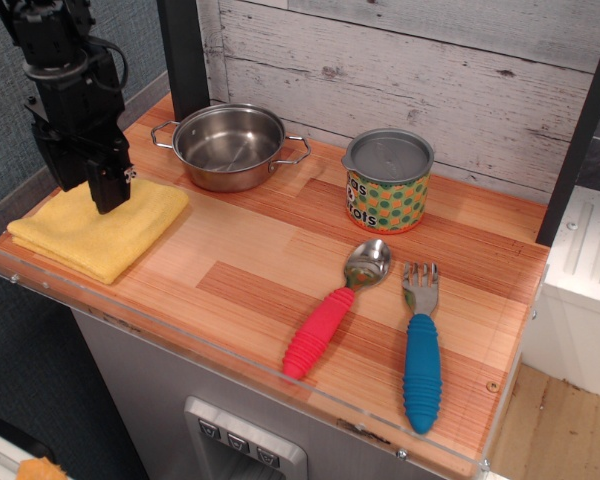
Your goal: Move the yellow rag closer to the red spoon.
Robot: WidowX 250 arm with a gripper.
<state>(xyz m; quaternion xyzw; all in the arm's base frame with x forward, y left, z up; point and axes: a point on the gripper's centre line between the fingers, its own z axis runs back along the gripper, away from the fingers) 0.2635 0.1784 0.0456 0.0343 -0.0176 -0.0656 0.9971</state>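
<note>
- At the left end of the surface [280, 250], the yellow rag [100, 232] is seen lying folded.
- The tool [88, 190] is held over it, fingers spread apart, nothing gripped.
- The red spoon [335, 310] is found well apart, beside the blue fork [420, 350].

The wooden counter [250, 250] carries yellow rag [95, 228], pot [228, 146], can [387, 182] — red spoon [335, 308], fork [420, 350].

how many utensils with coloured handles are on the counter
2. The red spoon lies near the front edge, right of centre, bowl toward the can. The blue fork lies just to its right, roughly parallel. None other shows, though the arm hides part of the yellow rag.
</note>
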